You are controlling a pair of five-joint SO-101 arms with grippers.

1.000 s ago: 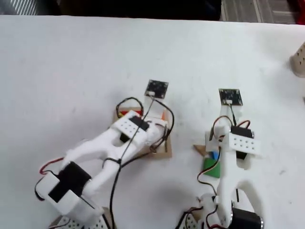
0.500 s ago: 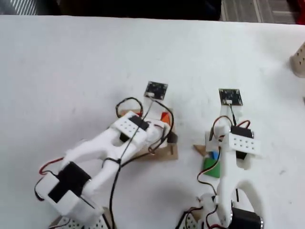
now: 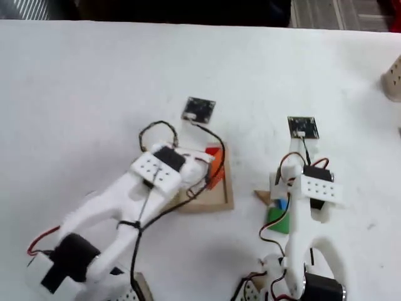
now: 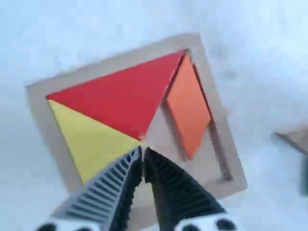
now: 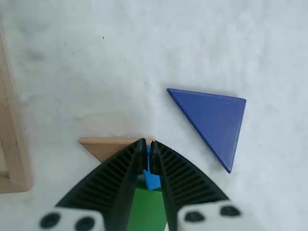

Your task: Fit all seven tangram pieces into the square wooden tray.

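The square wooden tray (image 4: 42, 126) holds a big red triangle (image 4: 118, 98), a yellow triangle (image 4: 91, 142) and an orange parallelogram (image 4: 188, 108). My left gripper (image 4: 143, 150) hangs shut over the tray's middle, nothing between its fingers. In the high view the left arm (image 3: 153, 172) covers most of the tray (image 3: 216, 199). My right gripper (image 5: 147, 143) is shut, low over the table. A light blue piece (image 5: 152, 179) shows through its slit and a green piece (image 5: 147, 211) lies under it. A wooden triangle (image 5: 107, 146) lies at its tip, a dark blue triangle (image 5: 211, 118) just beyond.
The tray's edge (image 5: 12, 144) lies a short way from the loose pieces. In the high view the green piece (image 3: 277, 219) and the wooden triangle (image 3: 262, 196) sit beside the right arm (image 3: 313, 188). A perforated cone (image 3: 392, 78) stands at the table's far right edge.
The left arm has drawn back to the left and risen, baring more of the tray. The tray has slid a little to the right. The right arm has kept still.
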